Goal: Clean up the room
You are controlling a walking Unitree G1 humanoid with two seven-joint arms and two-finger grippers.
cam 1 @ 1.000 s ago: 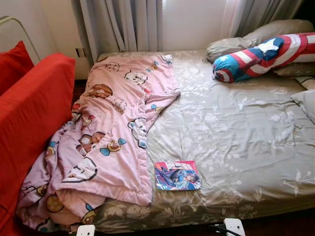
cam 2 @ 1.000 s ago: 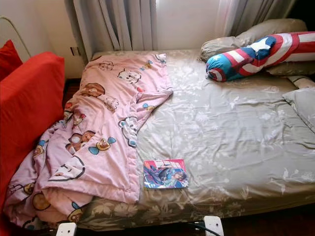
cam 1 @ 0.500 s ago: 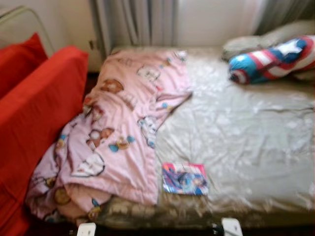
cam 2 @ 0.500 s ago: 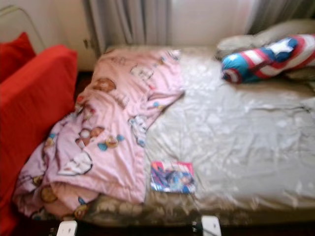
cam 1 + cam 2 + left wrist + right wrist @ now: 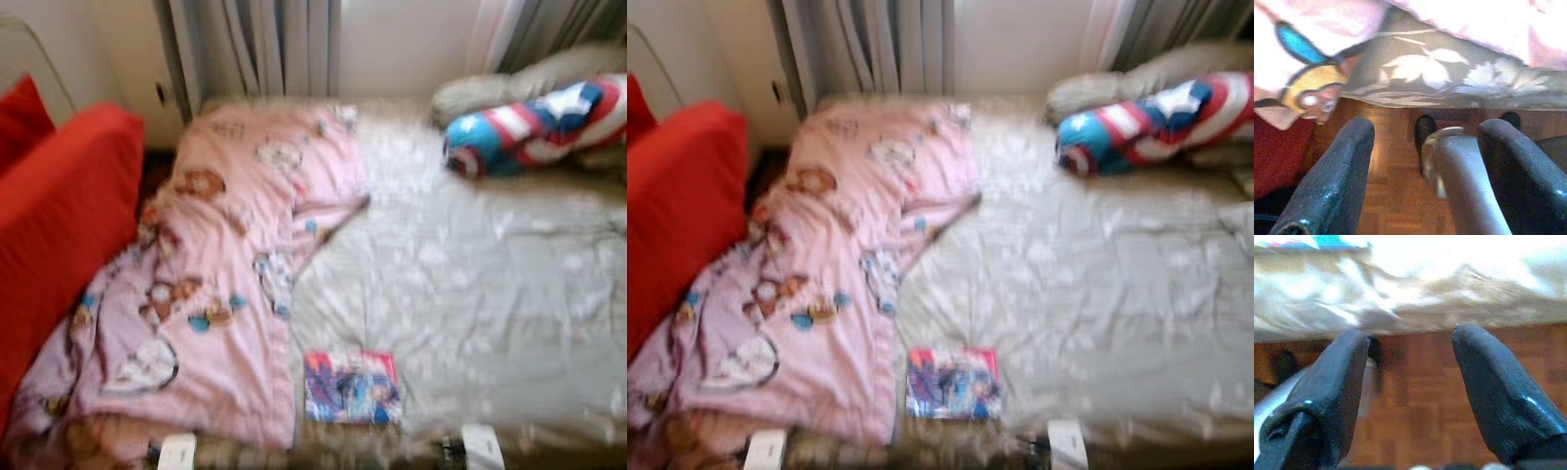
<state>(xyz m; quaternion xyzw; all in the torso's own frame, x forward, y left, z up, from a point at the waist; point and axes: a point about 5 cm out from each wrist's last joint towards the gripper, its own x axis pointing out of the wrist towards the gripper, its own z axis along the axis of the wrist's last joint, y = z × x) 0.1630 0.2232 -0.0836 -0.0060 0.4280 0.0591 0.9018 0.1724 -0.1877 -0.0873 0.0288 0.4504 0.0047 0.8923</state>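
Observation:
A pink cartoon-print blanket (image 5: 216, 284) lies rumpled over the left half of the bed and spills off its near left corner. A colourful book (image 5: 351, 387) rests flat on the grey floral sheet (image 5: 490, 284) near the bed's front edge, beside the blanket's hem. A red, white and blue bolster pillow (image 5: 534, 127) lies at the far right by grey pillows (image 5: 490, 88). My left gripper (image 5: 1425, 127) hangs open, low over the wooden floor below the blanket's drooping corner. My right gripper (image 5: 1411, 338) is open too, low in front of the bed's edge. Neither holds anything.
A red sofa (image 5: 59, 225) stands close against the bed's left side. Grey curtains (image 5: 255, 49) and a pale wall run behind the bed. Wooden floor (image 5: 1415, 401) lies under the bed's front edge. The eye views are blurred.
The whole picture has shifted and blurred, so the camera has moved; the book now sits lower in view. Nothing on the bed has moved.

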